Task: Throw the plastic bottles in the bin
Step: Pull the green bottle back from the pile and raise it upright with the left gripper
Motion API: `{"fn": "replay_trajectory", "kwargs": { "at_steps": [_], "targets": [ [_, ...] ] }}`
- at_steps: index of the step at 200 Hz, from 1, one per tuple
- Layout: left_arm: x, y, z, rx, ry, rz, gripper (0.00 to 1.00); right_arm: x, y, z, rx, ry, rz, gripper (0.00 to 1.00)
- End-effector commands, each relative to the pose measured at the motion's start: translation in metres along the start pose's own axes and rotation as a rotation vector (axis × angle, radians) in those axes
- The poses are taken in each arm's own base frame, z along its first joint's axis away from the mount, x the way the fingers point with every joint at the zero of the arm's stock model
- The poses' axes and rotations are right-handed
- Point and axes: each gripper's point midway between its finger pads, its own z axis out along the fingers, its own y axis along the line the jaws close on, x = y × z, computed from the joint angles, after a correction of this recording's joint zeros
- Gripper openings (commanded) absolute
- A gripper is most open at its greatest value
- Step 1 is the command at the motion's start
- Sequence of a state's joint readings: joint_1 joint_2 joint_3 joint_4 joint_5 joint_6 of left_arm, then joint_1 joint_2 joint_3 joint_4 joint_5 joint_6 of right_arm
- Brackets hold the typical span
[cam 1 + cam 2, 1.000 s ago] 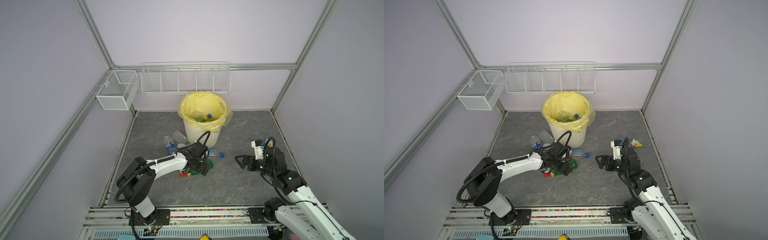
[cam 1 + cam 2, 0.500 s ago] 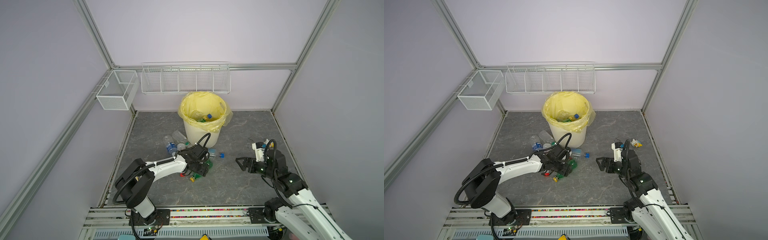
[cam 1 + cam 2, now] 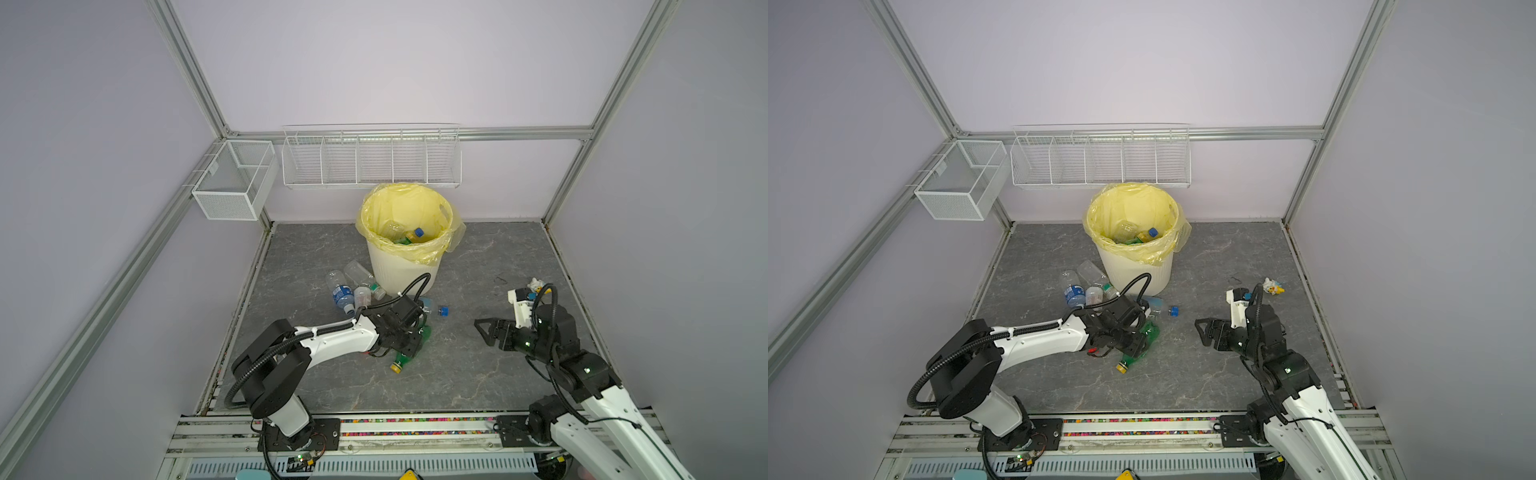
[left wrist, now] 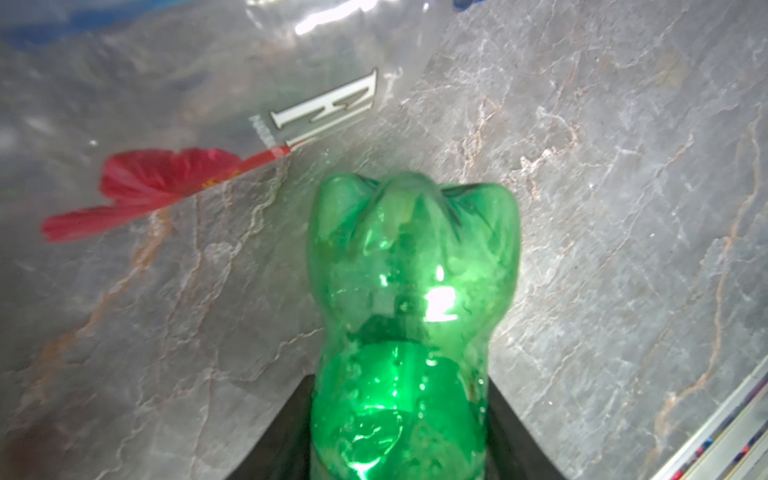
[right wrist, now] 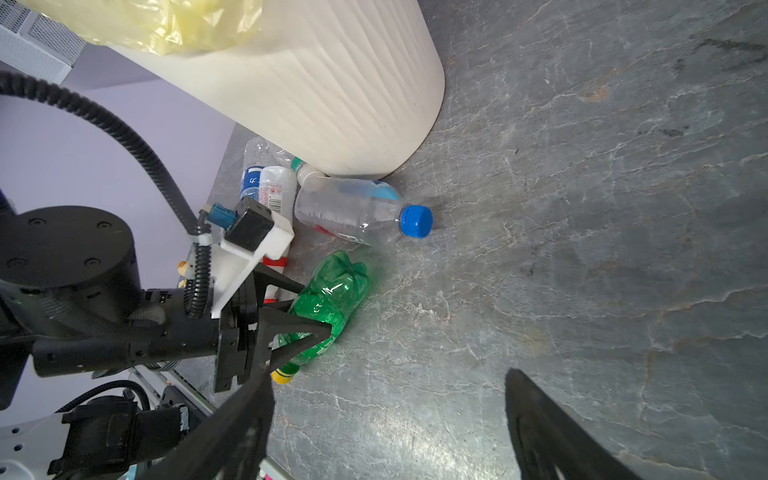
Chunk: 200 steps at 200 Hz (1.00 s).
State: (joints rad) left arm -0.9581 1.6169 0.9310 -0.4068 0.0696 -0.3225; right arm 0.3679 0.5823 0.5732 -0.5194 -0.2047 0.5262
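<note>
Grey floor, green bottle (cap hidden, L wrist)

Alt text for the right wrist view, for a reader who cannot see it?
The left arm's black jaws grip a green plastic bottle with a yellow cap lying on the grey marbled floor. Beyond it a clear blue-capped plastic bottle lies beside the cream-white ribbed bin; the right arm's jaws stand open.
</note>
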Motion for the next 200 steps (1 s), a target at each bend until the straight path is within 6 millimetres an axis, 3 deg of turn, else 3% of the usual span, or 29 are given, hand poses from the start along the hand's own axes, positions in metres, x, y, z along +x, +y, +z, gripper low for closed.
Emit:
{"fn": "replay_trajectory", "kwargs": {
  "at_steps": [1,94,160,200],
  "targets": [
    [-0.006,-0.006,-0.007,0.021,-0.028,-0.02,0.46,0.005,-0.007,-0.001,0.027,0.0,0.014,0.88],
    [-0.022,-0.031,-0.041,0.173,-0.135,-0.096,0.46,0.008,-0.011,-0.001,0.042,0.006,0.015,0.88],
    [-0.045,-0.052,-0.099,0.297,-0.269,-0.156,0.46,0.008,-0.026,-0.005,0.132,0.0,0.006,0.88],
    [-0.055,-0.056,-0.119,0.317,-0.32,-0.159,0.46,0.008,-0.026,-0.003,0.139,0.014,0.015,0.88]
  ]
}}
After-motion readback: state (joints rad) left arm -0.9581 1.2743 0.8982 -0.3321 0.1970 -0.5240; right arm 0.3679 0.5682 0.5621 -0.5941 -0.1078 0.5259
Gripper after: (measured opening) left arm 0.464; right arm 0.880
